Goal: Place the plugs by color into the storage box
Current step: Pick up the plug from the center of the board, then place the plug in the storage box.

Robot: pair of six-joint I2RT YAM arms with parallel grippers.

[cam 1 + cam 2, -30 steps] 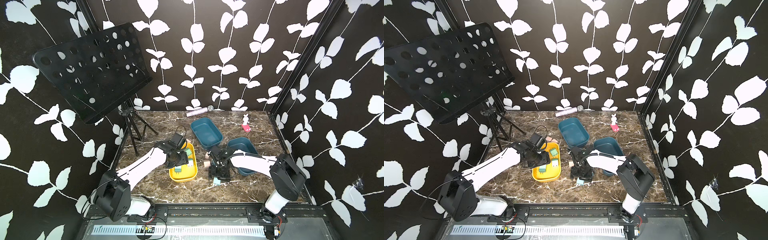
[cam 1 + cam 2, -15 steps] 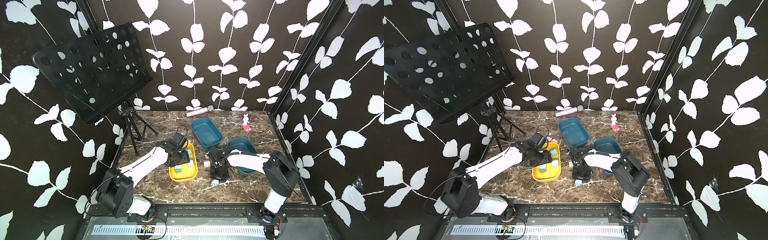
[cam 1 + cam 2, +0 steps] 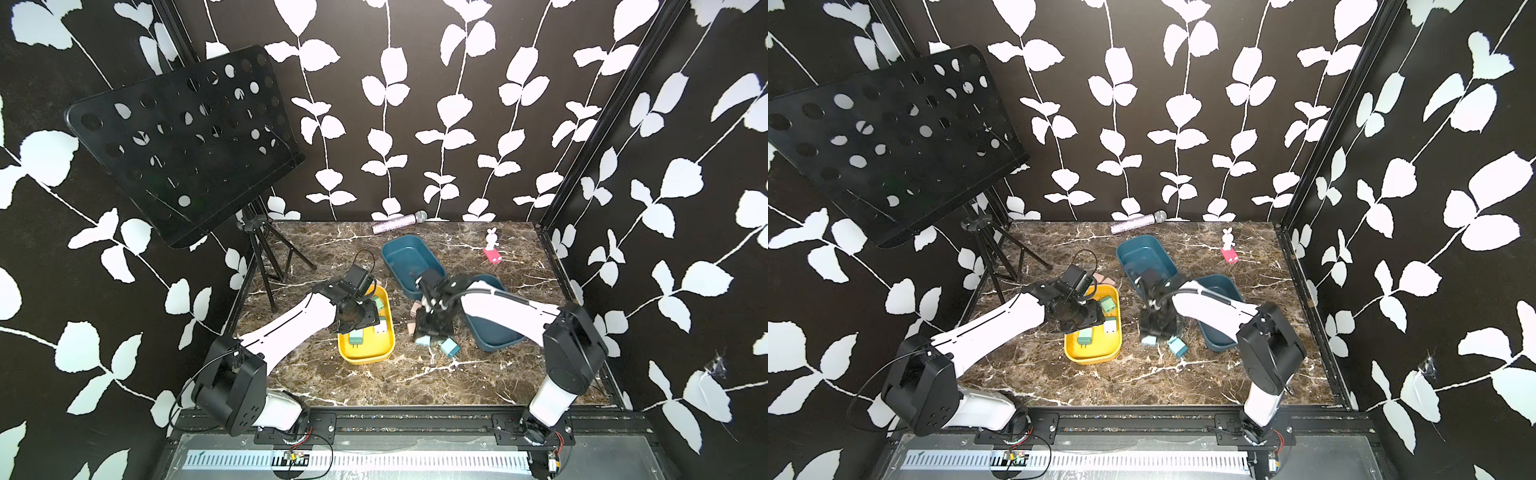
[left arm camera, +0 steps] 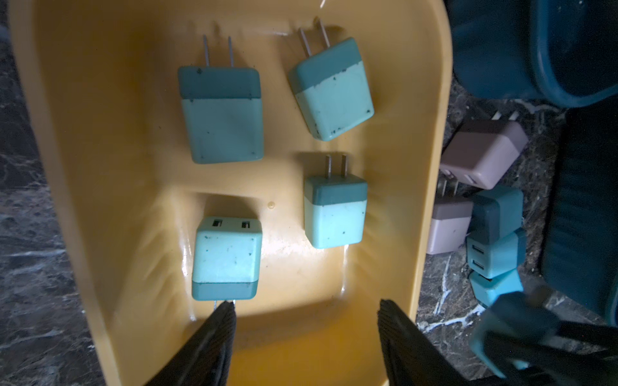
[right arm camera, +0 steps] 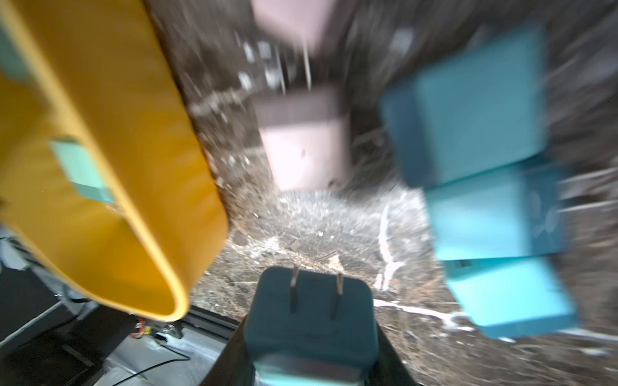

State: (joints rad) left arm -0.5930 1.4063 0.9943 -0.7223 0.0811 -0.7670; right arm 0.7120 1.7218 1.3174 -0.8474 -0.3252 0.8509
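Note:
Several mint green plugs [image 4: 222,113] lie in the yellow storage box [image 4: 67,167]. My left gripper [image 4: 306,310] hangs open just above that box [image 3: 365,353], with nothing between its fingers. My right gripper [image 5: 311,337] is shut on a blue plug [image 5: 311,310], prongs pointing away from the wrist, just over the table right of the yellow box [image 5: 117,234]. Both top views show this grip [image 3: 430,332] [image 3: 1152,332]. More blue plugs [image 5: 468,100] [image 3: 449,348] and pink plugs [image 5: 304,150] [image 4: 481,150] lie on the marble there. The right wrist view is blurred.
Two dark teal boxes [image 3: 399,241] [image 3: 498,343] stand behind and to the right of the loose plugs. A red block with a white rabbit [image 3: 492,251] and a microphone [image 3: 399,222] lie at the back. A black music stand [image 3: 187,137] rises at the back left.
My right gripper has shut on a blue plug and lifted it off the table, and is still moving. The left gripper stays open over the yellow box, barely shifted.

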